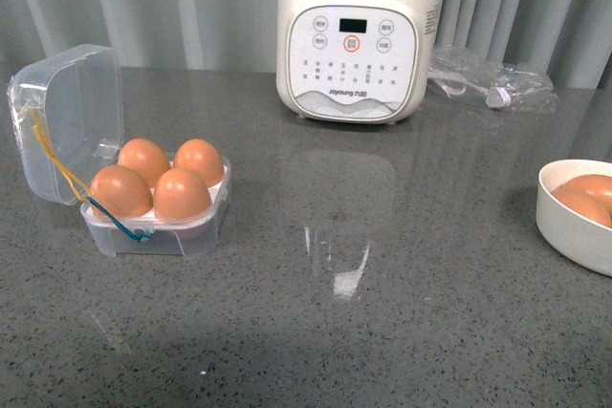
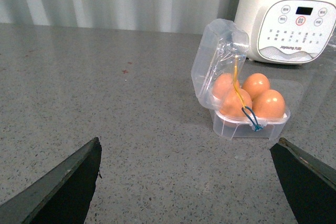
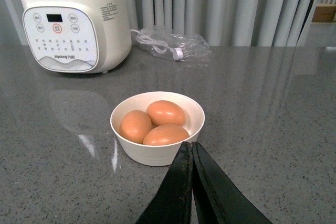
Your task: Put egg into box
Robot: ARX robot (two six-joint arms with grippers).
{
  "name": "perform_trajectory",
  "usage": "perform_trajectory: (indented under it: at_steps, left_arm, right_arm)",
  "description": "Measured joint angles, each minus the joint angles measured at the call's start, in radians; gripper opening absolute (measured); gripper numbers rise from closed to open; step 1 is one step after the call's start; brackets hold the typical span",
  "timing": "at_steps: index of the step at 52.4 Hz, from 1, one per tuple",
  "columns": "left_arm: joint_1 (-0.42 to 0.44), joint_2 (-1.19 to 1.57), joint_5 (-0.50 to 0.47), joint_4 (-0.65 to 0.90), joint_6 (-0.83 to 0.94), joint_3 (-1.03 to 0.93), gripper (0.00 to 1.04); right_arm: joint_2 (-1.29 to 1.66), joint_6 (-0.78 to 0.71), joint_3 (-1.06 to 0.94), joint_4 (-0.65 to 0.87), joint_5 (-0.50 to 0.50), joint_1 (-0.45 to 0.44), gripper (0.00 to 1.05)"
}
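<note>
The left gripper (image 2: pixel 188 148) has its two dark fingers (image 2: pixel 68 182) spread wide, with nothing between them but bare counter. It is held low over the speckled grey stone countertop (image 1: pixel 402 322) and aimed at the small square clear plastic egg box (image 2: pixel 236 128), well short of it.

The right gripper (image 3: pixel 190 148) has its jaws pressed together tip to tip and holds nothing. Its tips point at the near rim of the round white bowl (image 3: pixel 157 157); I cannot tell whether they touch it. Neither arm shows in the front view.

The box (image 1: pixel 186 234) stands at the left of the counter with its domed lid tipped up and back, and a yellow cord (image 1: pixel 59 167) and a blue cord (image 1: pixel 120 226) run down its near side. Four smooth orange-brown eggs (image 1: pixel 182 195) fill all four hollows of its white tray, packed close together.

At the right edge of the counter, well apart from the box, the bowl (image 1: pixel 564 228) holds three more brown eggs (image 3: pixel 165 113). A cream blender (image 1: pixel 352 54) with a button panel stands at the back, and a crumpled clear plastic bag (image 1: pixel 492 81) lies beside it.
</note>
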Motion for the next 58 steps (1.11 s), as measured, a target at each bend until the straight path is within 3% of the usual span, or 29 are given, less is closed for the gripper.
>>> perform_trajectory:
  at_steps: [23, 28, 42, 50, 58]
  left_arm:
    - [0.0, 0.0, 0.0, 0.0, 0.0, 0.0, 0.98]
    - [0.0, 0.0, 0.0, 0.0, 0.0, 0.0, 0.98]
    - [0.0, 0.0, 0.0, 0.0, 0.0, 0.0, 0.98]
    - [0.0, 0.0, 0.0, 0.0, 0.0, 0.0, 0.98]
    - [0.0, 0.0, 0.0, 0.0, 0.0, 0.0, 0.98]
  right_arm:
    - [-0.143, 0.0, 0.0, -0.142, 0.0, 0.0, 0.03]
    - [-0.283, 0.0, 0.0, -0.307, -0.001, 0.0, 0.03]
    - [-0.307, -0.001, 0.0, -0.313, -0.001, 0.0, 0.04]
    - [-0.307, -0.001, 0.0, -0.313, 0.0, 0.0, 0.31]
    - [-0.307, -0.001, 0.0, -0.313, 0.0, 0.0, 0.66]
